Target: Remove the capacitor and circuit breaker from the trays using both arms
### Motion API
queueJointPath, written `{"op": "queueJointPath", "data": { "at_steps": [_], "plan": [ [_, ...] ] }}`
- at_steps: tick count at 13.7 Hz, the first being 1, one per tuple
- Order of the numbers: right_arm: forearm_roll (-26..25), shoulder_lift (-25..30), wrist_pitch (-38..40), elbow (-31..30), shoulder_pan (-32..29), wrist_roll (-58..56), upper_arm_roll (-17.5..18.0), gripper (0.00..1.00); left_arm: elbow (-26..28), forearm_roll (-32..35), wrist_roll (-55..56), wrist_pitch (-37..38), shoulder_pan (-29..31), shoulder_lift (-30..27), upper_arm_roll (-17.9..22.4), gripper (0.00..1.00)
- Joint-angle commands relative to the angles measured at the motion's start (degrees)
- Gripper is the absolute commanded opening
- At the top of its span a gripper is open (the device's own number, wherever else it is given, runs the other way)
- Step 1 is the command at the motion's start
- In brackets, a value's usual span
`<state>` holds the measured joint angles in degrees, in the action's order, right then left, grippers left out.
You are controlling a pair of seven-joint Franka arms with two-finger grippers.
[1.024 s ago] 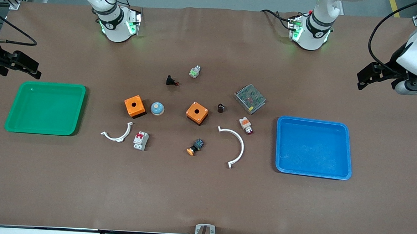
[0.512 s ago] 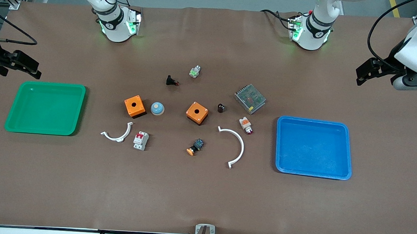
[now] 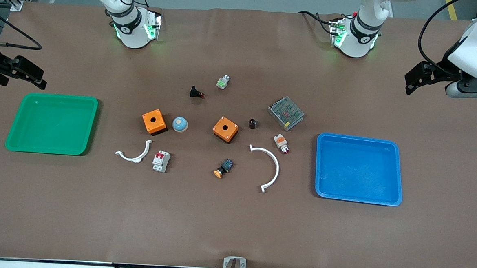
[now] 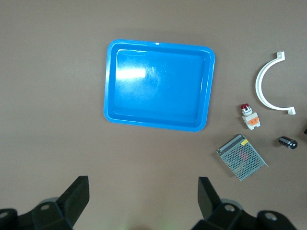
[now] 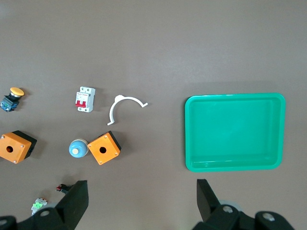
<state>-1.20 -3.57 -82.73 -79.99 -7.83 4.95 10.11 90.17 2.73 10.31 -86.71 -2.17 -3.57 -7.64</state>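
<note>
The capacitor [image 3: 253, 123], a tiny dark stubby cylinder, stands on the table between an orange box and a mesh-covered metal box; it also shows in the left wrist view [image 4: 288, 142]. The breaker [image 3: 161, 161], a grey-white block with a red switch, lies beside a small white arc clip; it also shows in the right wrist view [image 5: 85, 99]. My left gripper [image 3: 409, 82] is open and empty, high over the table at the left arm's end [image 4: 142, 191]. My right gripper [image 3: 40, 82] [image 5: 141, 194] is open and empty, high over the table's edge by the green tray.
A green tray [image 3: 51, 123] lies at the right arm's end, a blue tray [image 3: 359, 169] at the left arm's end. Between them lie two orange boxes [image 3: 154, 121] [image 3: 225, 129], a blue dome [image 3: 179, 124], two white arcs [image 3: 269, 168], an indicator [image 3: 281, 142] and an orange-capped button [image 3: 223, 168].
My left gripper has drifted toward the robots' side of the table, away from the blue tray. My right gripper has shifted only slightly. The parts have not moved.
</note>
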Motion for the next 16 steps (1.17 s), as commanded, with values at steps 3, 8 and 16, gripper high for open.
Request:
{"op": "queueJointPath", "data": {
  "at_steps": [3, 8, 16],
  "plan": [
    [-0.29, 0.40, 0.72, -0.25, -0.17, -0.65, 0.09, 1.00, 0.97, -0.71, -1.00, 0.49, 0.68, -1.53, 0.26, 1.00],
    [-0.29, 0.40, 0.72, -0.26, -0.17, -0.65, 0.09, 1.00, 0.97, -0.80, -0.91, 0.40, 0.59, -1.79, 0.26, 1.00],
    [-0.29, 0.40, 0.72, -0.61, -0.08, -0.65, 0.09, 1.00, 0.01, -0.71, -1.00, 0.84, 0.86, -1.09, 0.96, 1.00]
  ]
}}
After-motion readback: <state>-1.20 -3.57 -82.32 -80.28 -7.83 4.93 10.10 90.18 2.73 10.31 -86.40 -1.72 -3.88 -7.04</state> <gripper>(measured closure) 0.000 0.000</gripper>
